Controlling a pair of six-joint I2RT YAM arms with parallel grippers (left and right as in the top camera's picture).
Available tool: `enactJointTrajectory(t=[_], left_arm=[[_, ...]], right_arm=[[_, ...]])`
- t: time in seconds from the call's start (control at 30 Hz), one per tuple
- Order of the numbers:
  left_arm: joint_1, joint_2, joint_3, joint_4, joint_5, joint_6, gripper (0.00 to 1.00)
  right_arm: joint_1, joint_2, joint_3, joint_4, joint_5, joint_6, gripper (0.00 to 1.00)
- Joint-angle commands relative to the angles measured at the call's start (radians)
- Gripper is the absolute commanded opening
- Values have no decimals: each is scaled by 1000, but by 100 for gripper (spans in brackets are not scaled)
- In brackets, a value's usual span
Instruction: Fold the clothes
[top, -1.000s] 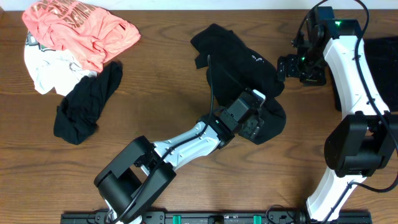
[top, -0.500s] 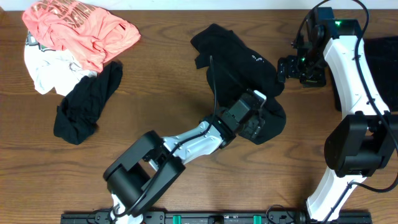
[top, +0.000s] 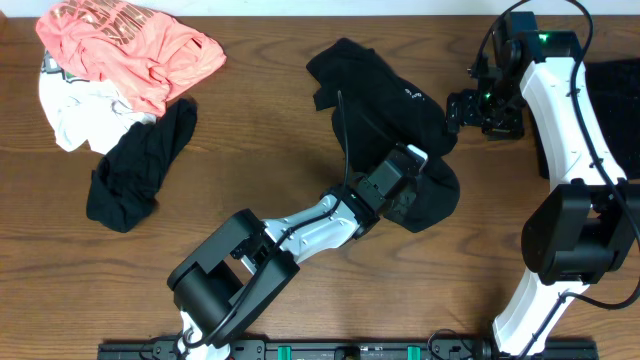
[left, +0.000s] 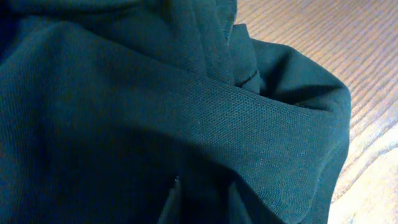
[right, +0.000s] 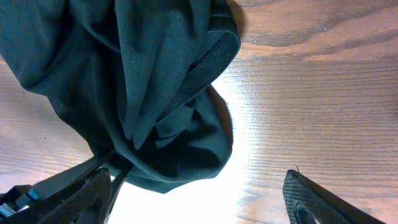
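Note:
A crumpled black garment (top: 385, 100) with a small white logo lies at the table's centre right. My left gripper (top: 408, 206) presses into its lower lobe. In the left wrist view dark cloth (left: 186, 93) fills the frame, and the left gripper (left: 202, 200) has its fingers close together with a fold pinched between them. My right gripper (top: 483, 112) hovers just right of the same garment with its fingers wide apart. In the right wrist view the right gripper (right: 199, 202) is over bare wood, and the garment's edge (right: 161, 93) reaches down toward its left finger.
At the back left a coral-pink printed tee (top: 130, 45) lies on a white garment (top: 80, 115), with another black garment (top: 140, 165) below them. Dark cloth (top: 612, 90) shows at the right edge behind the right arm.
The left gripper's fingers have closed on the black cloth. Its arm shifted slightly near the base. The right arm has stayed where it was.

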Motion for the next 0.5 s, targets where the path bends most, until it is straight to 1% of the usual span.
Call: enactJointTrajectory(t=[0.0,0.03,0.07,0.17,0.3,0.47], left_arm=[[-4,5,11,1,-13,8,13],[-3,4,11,1,-13,9,7],[-3,0,11,1,-13,9,6],[5,-29,11,-22,-52,9,6],[29,-118,11,-87,-143,11,6],[73,-256,11,-180,-151,21,6]], right_arm=[[-3,-14,-6,-3,-11,-18,86],[-3,-14,-5,-3,-11,-18,86],[-3,-14,-6,-3,-11,-18,86],[-3,-14,-6,-4,-11,-26,86],[-3,-14,-6,-3,-11,-25,86],[-3,-14,-6,-6,-12,-25,86]])
